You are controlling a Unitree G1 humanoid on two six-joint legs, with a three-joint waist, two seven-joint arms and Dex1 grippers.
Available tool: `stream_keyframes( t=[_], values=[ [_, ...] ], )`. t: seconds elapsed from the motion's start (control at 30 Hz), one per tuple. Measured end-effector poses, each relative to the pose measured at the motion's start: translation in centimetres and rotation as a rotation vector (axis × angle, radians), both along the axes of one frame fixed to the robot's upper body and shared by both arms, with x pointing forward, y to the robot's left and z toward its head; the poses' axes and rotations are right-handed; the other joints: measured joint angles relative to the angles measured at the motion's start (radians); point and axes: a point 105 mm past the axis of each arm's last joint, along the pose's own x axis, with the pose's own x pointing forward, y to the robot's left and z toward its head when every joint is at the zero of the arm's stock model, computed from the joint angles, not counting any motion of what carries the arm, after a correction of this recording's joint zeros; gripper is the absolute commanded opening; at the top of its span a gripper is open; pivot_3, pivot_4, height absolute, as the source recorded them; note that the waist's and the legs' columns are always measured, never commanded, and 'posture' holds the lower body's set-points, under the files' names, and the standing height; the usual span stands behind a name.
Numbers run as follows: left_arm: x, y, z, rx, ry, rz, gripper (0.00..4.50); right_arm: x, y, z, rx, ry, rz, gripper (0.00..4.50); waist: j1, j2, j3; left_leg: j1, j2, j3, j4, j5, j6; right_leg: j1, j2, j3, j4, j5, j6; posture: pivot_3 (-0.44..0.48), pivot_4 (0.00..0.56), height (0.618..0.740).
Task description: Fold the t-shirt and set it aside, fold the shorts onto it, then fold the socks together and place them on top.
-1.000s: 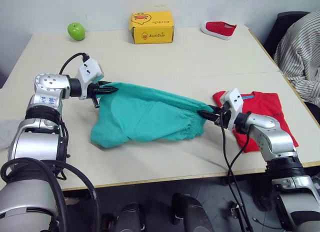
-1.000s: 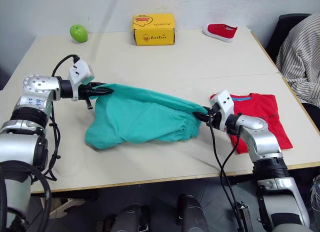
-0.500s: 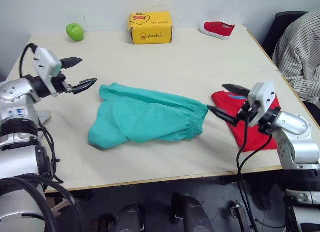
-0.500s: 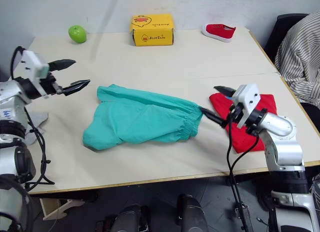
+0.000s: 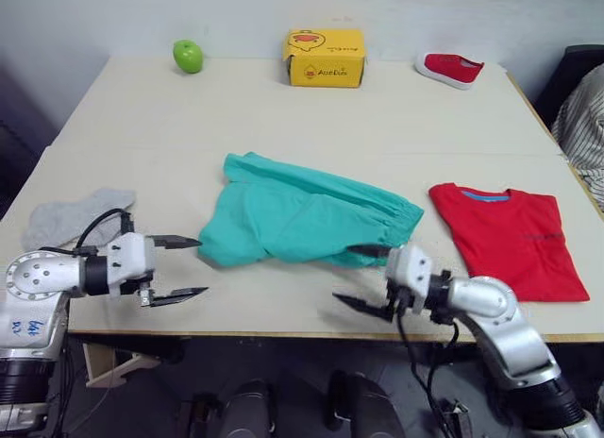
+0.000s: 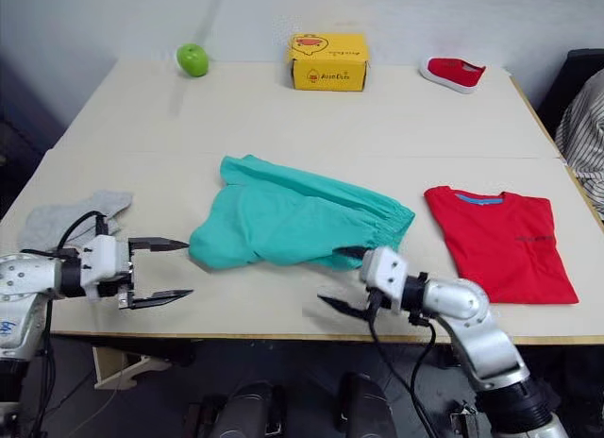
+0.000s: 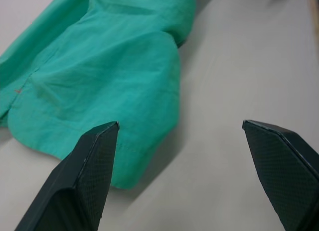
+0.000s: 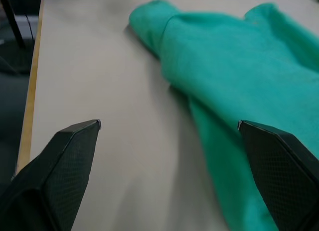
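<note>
Two open grippers flank the shorts near the table's front edge.

The left gripper and right gripper both have fingers spread wide, holding nothing. The shorts lie crumpled mid-table between them. The t-shirt lies flat to the right, apart from the shorts. Socks rest at the left edge, by the left arm.

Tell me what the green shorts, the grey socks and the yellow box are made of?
The shorts look like thin woven cloth, matte, since they crease and gather at the waist. The socks seem a soft fuzzy knit, lying limp and flat. The yellow box is probably printed cardboard, going by its sharp, stiff edges and slightly glossy faces.
</note>
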Motion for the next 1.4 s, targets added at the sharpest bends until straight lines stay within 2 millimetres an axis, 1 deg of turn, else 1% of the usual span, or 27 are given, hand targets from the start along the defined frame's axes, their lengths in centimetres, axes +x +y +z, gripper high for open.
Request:
stream_keyframes(
  t=[0.07, 0.13, 0.2, 0.23, 0.27, 0.33, 0.53, 0.63, 0.67, 0.7, 0.83, 0.97, 1.0, 1.07, 1.1, 1.13, 1.27, 1.4],
  values=[
    [1.1, -0.4, -1.0, 0.031, -0.015, 0.035, 4.17, 1.2, -0.1, -0.3, -0.045, -0.050, -0.060, 4.50, -0.001, 0.000, 0.000, 0.001, 0.001, 0.002, 0.000, 0.001, -0.003, 0.000, 0.002, 0.001, 0.001, 0.000, 0.000, 0.000, 0.150, 0.740],
    [2.7, -0.7, -1.6, 0.046, -0.035, 0.074, 4.17, 2.7, -0.2, -0.2, -0.079, -0.103, -0.123, 4.50, -0.002, 0.000, 0.000, 0.001, 0.001, 0.003, 0.000, 0.001, -0.003, -0.001, 0.003, 0.001, 0.004, 0.000, 0.000, 0.000, 0.150, 0.740],
    [4.1, -1.4, -1.9, 0.039, -0.049, 0.083, 4.17, 3.7, -0.5, -0.5, -0.127, -0.140, -0.168, 4.50, 0.001, 0.000, 0.000, 0.001, 0.001, 0.005, 0.000, 0.001, -0.003, -0.002, 0.003, 0.000, 0.005, 0.000, 0.000, 0.000, 0.150, 0.740],
    [4.7, -1.7, -1.8, 0.045, -0.061, 0.073, 4.20, 3.9, -0.6, -0.3, -0.143, -0.170, -0.182, 4.32, 0.002, 0.000, -0.001, 0.002, 0.001, 0.006, 0.000, 0.001, -0.003, -0.002, 0.004, 0.000, 0.005, 0.000, 0.000, 0.000, 0.150, 0.740],
    [5.2, -1.9, -1.7, 0.046, -0.070, 0.071, 4.00, 4.2, -0.6, -0.2, -0.152, -0.184, -0.193, 4.13, 0.003, 0.000, -0.001, 0.003, 0.000, 0.007, 0.000, 0.001, -0.003, -0.001, 0.003, -0.001, 0.005, 0.000, 0.000, 0.000, 0.150, 0.740],
    [6.3, -2.4, -1.8, 0.047, -0.076, 0.066, 3.59, 4.8, -1.0, -0.4, -0.177, -0.205, -0.223, 3.62, 0.004, -0.001, -0.002, 0.007, 0.000, 0.009, 0.000, 0.001, -0.002, 0.002, 0.003, 0.000, 0.005, 0.000, 0.000, 0.000, 0.150, 0.740],
    [8.8, -4.3, -2.0, 0.066, -0.098, 0.033, 1.62, 6.4, -1.7, -0.6, -0.234, -0.244, -0.278, 1.40, 0.006, -0.002, -0.003, 0.011, 0.000, 0.012, 0.000, 0.000, 0.000, 0.002, 0.001, 0.004, 0.004, 0.000, 0.000, 0.000, 0.150, 0.740],
    [9.7, -4.6, -2.0, 0.094, -0.114, 0.034, 0.61, 7.1, -2.3, -0.7, -0.261, -0.260, -0.294, 0.26, 0.000, -0.002, -0.004, 0.011, 0.001, 0.013, -0.001, 0.000, 0.000, 0.002, 0.002, 0.004, 0.005, 0.000, 0.001, 0.000, 0.150, 0.740],
    [9.9, -4.6, -2.0, 0.094, -0.118, 0.038, 0.30, 7.2, -2.4, -0.8, -0.267, -0.265, -0.291, 0.00, -0.002, -0.002, -0.004, 0.011, 0.001, 0.014, -0.001, 0.000, -0.001, 0.002, 0.003, 0.005, 0.006, 0.000, 0.001, 0.000, 0.150, 0.740],
    [10.2, -4.6, -2.1, 0.093, -0.120, 0.046, 0.02, 7.3, -2.4, -0.7, -0.275, -0.276, -0.282, 0.00, -0.004, -0.002, -0.004, 0.011, 0.001, 0.014, -0.001, 0.000, -0.001, 0.001, 0.003, 0.005, 0.006, 0.000, 0.001, 0.000, 0.150, 0.740],
    [10.6, -4.2, -2.1, 0.101, -0.147, 0.068, 0.02, 7.4, -2.8, -0.5, -0.311, -0.315, -0.236, 0.00, -0.015, -0.002, -0.004, 0.012, 0.001, 0.014, -0.002, 0.000, -0.001, 0.001, 0.003, 0.005, 0.005, 0.000, 0.001, 0.000, 0.150, 0.740],
    [10.5, -3.5, -2.3, 0.114, -0.169, 0.085, 0.02, 6.7, -3.1, -0.6, -0.330, -0.343, -0.161, 0.00, -0.024, -0.002, -0.004, 0.013, 0.002, 0.015, -0.003, 0.000, -0.001, 0.001, 0.003, 0.006, 0.005, 0.000, 0.000, 0.000, 0.150, 0.740],
    [10.2, -3.1, -2.4, 0.110, -0.172, 0.094, 0.02, 6.3, -3.1, -0.5, -0.330, -0.362, -0.119, 0.00, -0.026, -0.002, -0.004, 0.014, 0.002, 0.016, -0.003, 0.000, -0.001, 0.001, 0.003, 0.006, 0.005, 0.000, 0.000, 0.000, 0.150, 0.740],
    [9.4, -2.2, -2.8, 0.104, -0.171, 0.112, 0.02, 5.2, -3.3, -0.5, -0.336, -0.396, -0.041, 0.00, -0.035, 0.000, -0.005, 0.015, 0.003, 0.018, -0.005, -0.001, -0.002, 0.001, 0.003, 0.006, 0.006, 0.000, 0.000, 0.000, 0.150, 0.740],
    [8.7, -1.3, -2.9, 0.101, -0.171, 0.132, 0.02, 4.8, -3.9, -0.7, -0.350, -0.401, -0.012, 0.00, -0.046, 0.000, -0.005, 0.016, 0.003, 0.019, -0.006, -0.001, -0.002, 0.001, 0.003, 0.007, 0.006, 0.000, 0.000, 0.000, 0.150, 0.740],
    [8.0, -0.4, -3.0, 0.100, -0.170, 0.151, 0.02, 4.3, -5.0, -1.1, -0.367, -0.393, 0.001, 0.00, -0.055, 0.001, -0.005, 0.017, 0.004, 0.021, -0.009, -0.002, -0.002, 0.001, 0.003, 0.008, 0.005, 0.000, 0.000, 0.000, 0.150, 0.740],
    [5.0, 0.0, -3.8, 0.075, -0.137, 0.160, 0.02, 3.1, -5.3, -1.2, -0.333, -0.426, 0.087, 0.00, -0.077, 0.001, -0.006, 0.021, 0.004, 0.025, -0.014, -0.002, -0.003, 0.001, 0.003, 0.010, 0.003, 0.000, 0.000, 0.000, 0.150, 0.740],
    [1.7, -0.4, -4.4, 0.044, -0.093, 0.172, 0.02, 2.3, -5.7, -1.8, -0.314, -0.433, 0.127, 0.00, -0.072, 0.001, -0.006, 0.023, 0.004, 0.026, -0.017, -0.002, -0.003, 0.002, 0.002, 0.011, 0.001, 0.000, 0.000, 0.000, 0.150, 0.740]
  ],
)
